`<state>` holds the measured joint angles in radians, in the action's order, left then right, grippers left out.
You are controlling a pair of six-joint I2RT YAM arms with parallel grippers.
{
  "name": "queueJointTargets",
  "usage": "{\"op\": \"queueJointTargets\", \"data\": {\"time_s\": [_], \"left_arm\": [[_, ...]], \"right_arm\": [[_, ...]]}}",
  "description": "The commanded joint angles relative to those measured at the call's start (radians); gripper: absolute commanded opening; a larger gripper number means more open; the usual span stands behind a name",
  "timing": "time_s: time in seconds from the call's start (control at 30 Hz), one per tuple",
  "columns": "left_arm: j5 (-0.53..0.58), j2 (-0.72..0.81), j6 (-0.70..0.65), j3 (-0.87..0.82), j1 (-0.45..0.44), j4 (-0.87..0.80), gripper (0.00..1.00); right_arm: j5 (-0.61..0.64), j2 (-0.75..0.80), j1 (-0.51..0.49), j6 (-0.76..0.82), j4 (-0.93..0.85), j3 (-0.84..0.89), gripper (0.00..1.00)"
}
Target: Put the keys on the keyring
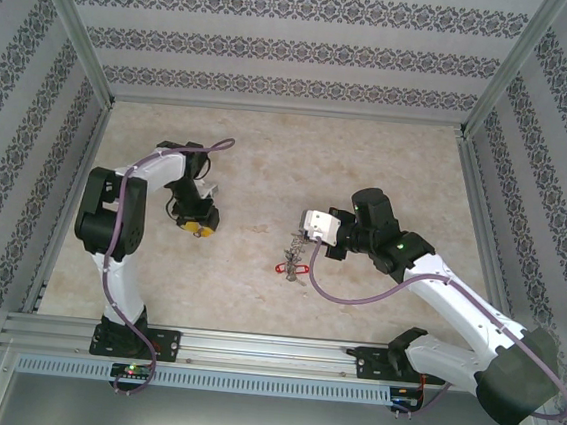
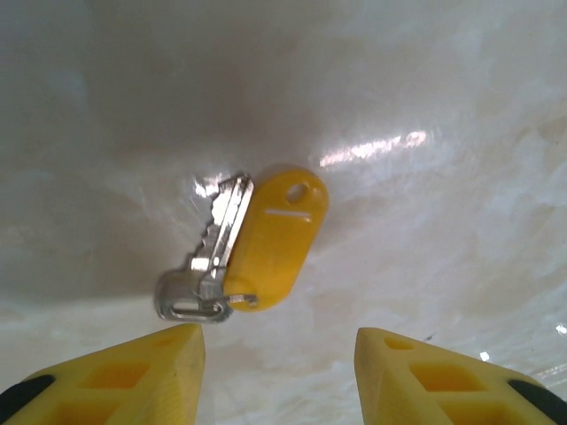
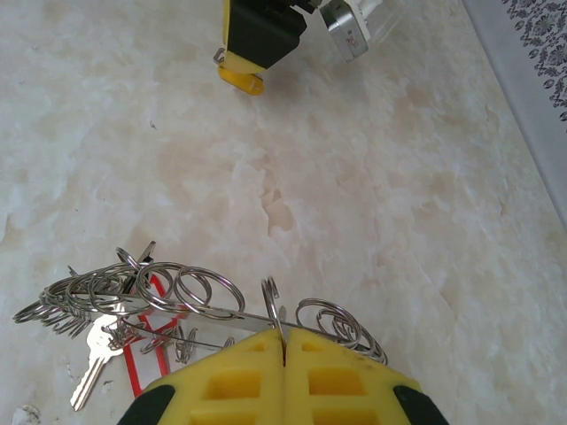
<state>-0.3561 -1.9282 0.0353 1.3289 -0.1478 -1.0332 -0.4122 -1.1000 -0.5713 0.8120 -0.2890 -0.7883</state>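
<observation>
- The left gripper [image 2: 279,341] is hanging low over the table [image 2: 461,133], showing at the bottom of its wrist view. Its yellow fingers are spread apart with nothing between them.
- The key [image 2: 217,243] and its yellow tag [image 2: 276,237] are lying flat mid-frame in that view, just ahead of the open fingers and not touching them.
- The right gripper [image 3: 283,343] is sitting bottom centre in its own view, fingers pressed together and pinching the wire of the keyring [image 3: 177,297].
- The rest of the keyring is fanning out toward the lower left, with small loops, a silver key and a red tag [image 3: 146,359] hanging off it.
- From overhead, the keyring is sitting around the middle of the frame and the yellow-tagged key is lying left of it, well apart.
- The way I'm reading it, the step in hand is picking up that key.
- I'd be coming straight down with the tag centred between the fingers. I'd be closing across the tag's long sides, since the plastic looks thicker and grippier than the thin blade.
- I'd be leaving the little metal loop at the lower left end sticking out, because that's the bit that's probably going onto the keyring.
- The table is looking pretty glossy, so an off-centre pinch is likely just pushing the key away.
</observation>
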Motion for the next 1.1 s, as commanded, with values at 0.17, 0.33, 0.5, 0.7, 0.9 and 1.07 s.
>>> {"op": "queueJointTargets", "data": {"time_s": [0.17, 0.33, 0.5, 0.7, 0.9, 1.07], "left_arm": [[0.008, -0.043, 0.015, 0.009, -0.036, 0.034, 0.48], [0.006, -0.04, 0.052, -0.015, -0.045, 0.056, 0.47], [-0.032, -0.029, 0.074, -0.018, -0.058, 0.052, 0.41], [-0.043, 0.009, 0.09, -0.065, -0.067, 0.06, 0.41], [-0.006, 0.012, 0.114, -0.101, -0.095, 0.099, 0.35], [0.019, 0.015, 0.17, -0.135, -0.129, 0.148, 0.25]], "right_arm": [[-0.007, 0.035, 0.005, 0.007, 0.006, -0.032, 0.0], [-0.01, 0.034, 0.005, 0.007, 0.008, -0.032, 0.0], [-0.007, 0.032, 0.005, 0.007, 0.004, -0.036, 0.0], [0.001, 0.034, 0.005, 0.007, 0.006, -0.032, 0.0], [0.001, 0.031, 0.005, 0.002, 0.009, -0.03, 0.0], [0.013, 0.03, 0.006, 0.0, 0.001, -0.036, 0.0]]}}
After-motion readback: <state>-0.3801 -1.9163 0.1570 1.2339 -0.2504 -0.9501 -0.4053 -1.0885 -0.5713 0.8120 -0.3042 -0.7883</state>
